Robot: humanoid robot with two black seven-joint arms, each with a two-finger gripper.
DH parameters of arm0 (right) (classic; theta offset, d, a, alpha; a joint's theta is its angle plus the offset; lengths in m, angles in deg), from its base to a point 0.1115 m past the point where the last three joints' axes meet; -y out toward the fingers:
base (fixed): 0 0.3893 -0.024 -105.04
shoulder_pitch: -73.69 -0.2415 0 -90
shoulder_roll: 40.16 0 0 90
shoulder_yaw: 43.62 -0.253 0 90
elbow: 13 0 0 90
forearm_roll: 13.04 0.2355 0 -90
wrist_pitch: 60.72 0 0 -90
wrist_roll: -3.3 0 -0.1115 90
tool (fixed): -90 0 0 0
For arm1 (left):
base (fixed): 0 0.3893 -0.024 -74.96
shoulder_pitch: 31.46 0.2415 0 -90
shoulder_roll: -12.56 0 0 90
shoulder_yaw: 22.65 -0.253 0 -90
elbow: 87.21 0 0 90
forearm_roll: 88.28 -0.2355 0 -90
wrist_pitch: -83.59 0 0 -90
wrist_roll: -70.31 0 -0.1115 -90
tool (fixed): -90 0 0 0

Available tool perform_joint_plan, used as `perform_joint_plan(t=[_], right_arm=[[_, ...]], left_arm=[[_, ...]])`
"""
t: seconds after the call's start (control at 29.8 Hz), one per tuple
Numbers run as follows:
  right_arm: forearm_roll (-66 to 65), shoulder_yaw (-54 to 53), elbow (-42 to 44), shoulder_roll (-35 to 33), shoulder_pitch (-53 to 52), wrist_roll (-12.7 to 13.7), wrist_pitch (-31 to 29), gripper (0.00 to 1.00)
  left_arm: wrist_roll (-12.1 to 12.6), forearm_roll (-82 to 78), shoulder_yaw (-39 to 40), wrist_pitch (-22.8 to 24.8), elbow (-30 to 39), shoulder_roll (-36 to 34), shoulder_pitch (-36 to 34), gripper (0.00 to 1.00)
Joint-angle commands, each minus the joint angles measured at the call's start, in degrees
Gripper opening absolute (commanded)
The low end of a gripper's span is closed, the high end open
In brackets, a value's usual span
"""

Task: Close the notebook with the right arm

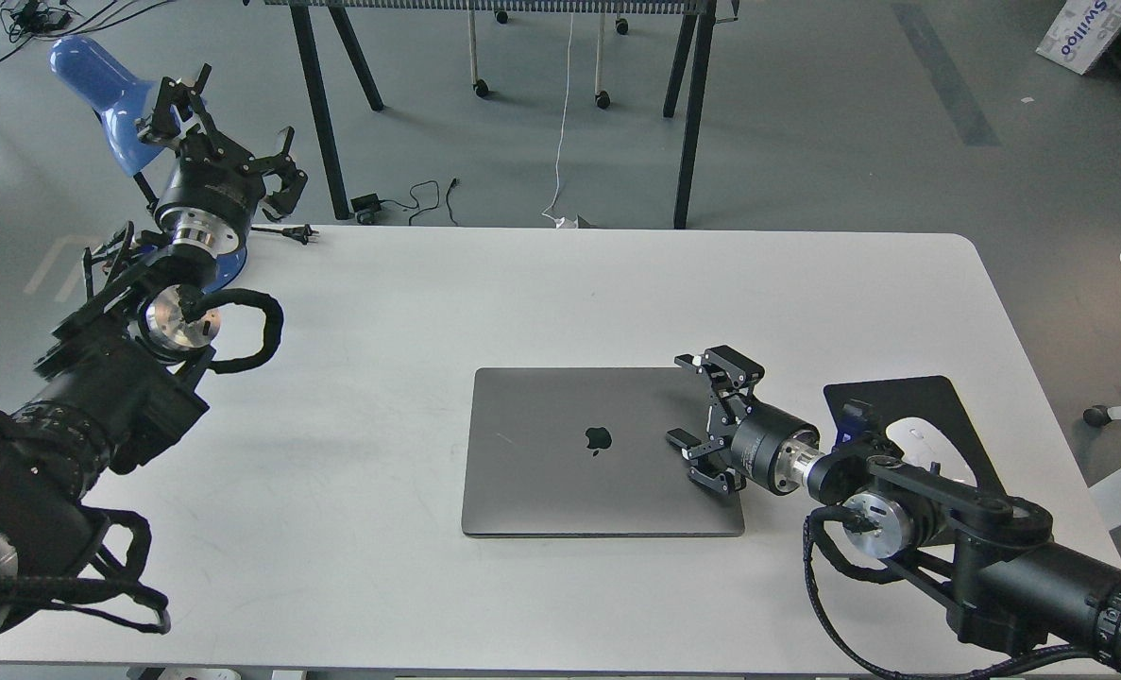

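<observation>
The space-grey notebook lies shut and flat on the white table, its lid up with the black apple logo showing. My right gripper is open and empty, resting over the lid's right edge, with one finger near the back right corner and the other lower on the lid. My left gripper is open and empty, held up at the far left beside the blue lamp.
A black mouse pad with a white mouse lies right of the notebook, partly behind my right arm. The lamp's base and a plug cable sit at the table's back left corner. A black-legged stand is beyond the far edge.
</observation>
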Motion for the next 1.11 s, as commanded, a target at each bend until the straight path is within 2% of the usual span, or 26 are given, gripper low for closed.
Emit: perform_joint_plan(t=[0.0,0.24,0.44,0.5,0.61,0.87,1.08], right_arm=[[0.17,-1.57,-0.52,0.05,-0.61,-0.5,-0.27,1.0],[0.17,-20.54,-2.89,-0.39,-0.87,-1.55,-0.89,1.0],[0.7,-32.32,-2.63,-0.48,-4.48,-0.06,-1.68,1.0],[0.79,-37.24,-1.76,-0.39,-4.65,0.12,-1.33,1.0],[1.23,-43.22,3.94,0.22,-5.35,0.47,-1.85,1.0],[2.9,-45.35,11.06,-0.57,-8.16,0.38,-2.56,1.0],[4.74,-45.35,18.46,-0.57,-9.22,0.38,-8.8,1.0]], left_arm=[[-0.07,0.0,0.04,0.0,0.02,0.0,-0.07,1.0],[-0.07,0.0,-0.05,0.0,0.02,0.0,-0.07,1.0],[0.02,0.09,0.03,0.0,0.02,0.0,-0.07,1.0],[0.02,0.09,0.03,0.0,0.02,0.0,-0.07,1.0],[0.02,0.09,0.04,0.0,0.02,0.0,-0.07,1.0],[0.11,0.09,-0.05,0.0,0.02,0.0,-0.07,1.0],[0.2,0.0,-0.05,0.0,-0.06,0.0,-0.07,1.0]])
